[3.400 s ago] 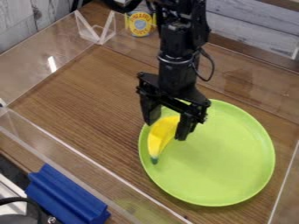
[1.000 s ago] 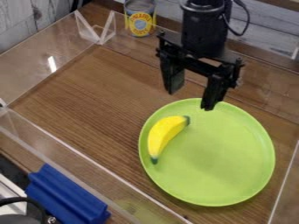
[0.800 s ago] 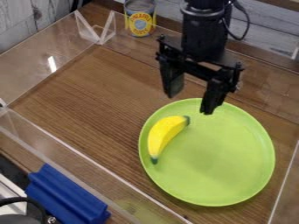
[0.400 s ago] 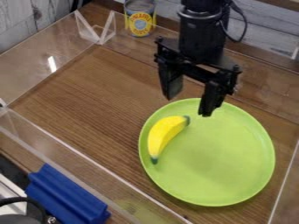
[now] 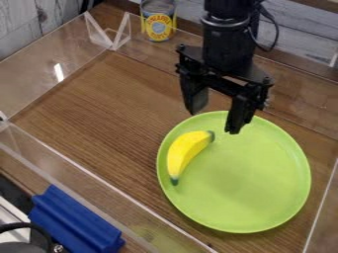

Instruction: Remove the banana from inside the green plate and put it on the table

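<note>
A small yellow banana [image 5: 188, 154] lies inside the left part of the lime-green plate [image 5: 271, 188], its dark tips pointing up-right and down-left. The plate rests on the brown wood-grain table [image 5: 106, 109]. My black gripper [image 5: 214, 115] hangs above the plate's far-left rim, raised clear of the banana. Its two fingers are spread wide apart and hold nothing.
Clear acrylic walls [image 5: 40, 59] ring the table. A blue block [image 5: 73, 225] sits at the near left corner. A yellow-labelled container [image 5: 158, 26] stands at the back, beside a clear angled stand [image 5: 109, 36].
The gripper drifted slightly down over the last second, staying open. Earlier it stood low around the banana; the banana has stayed in the plate.
</note>
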Controlling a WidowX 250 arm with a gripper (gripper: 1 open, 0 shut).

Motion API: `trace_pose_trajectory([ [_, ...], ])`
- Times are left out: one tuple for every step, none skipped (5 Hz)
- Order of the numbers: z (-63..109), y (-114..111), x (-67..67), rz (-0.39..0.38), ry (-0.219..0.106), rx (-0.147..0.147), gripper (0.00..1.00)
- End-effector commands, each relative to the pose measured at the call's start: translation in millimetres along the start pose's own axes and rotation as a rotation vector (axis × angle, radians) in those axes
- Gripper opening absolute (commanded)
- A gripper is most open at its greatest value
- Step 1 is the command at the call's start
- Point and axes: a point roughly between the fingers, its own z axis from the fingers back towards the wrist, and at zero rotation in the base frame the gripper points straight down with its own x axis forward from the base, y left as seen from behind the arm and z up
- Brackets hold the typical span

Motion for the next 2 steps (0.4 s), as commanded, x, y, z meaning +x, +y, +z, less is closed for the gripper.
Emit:
trace_pose_trajectory([
  [10.0, 0.2, 3.0, 0.0, -0.056, -0.005, 1.0],
  [8.1, 0.8, 3.9, 0.001, -0.063, -0.006, 1.0],
])
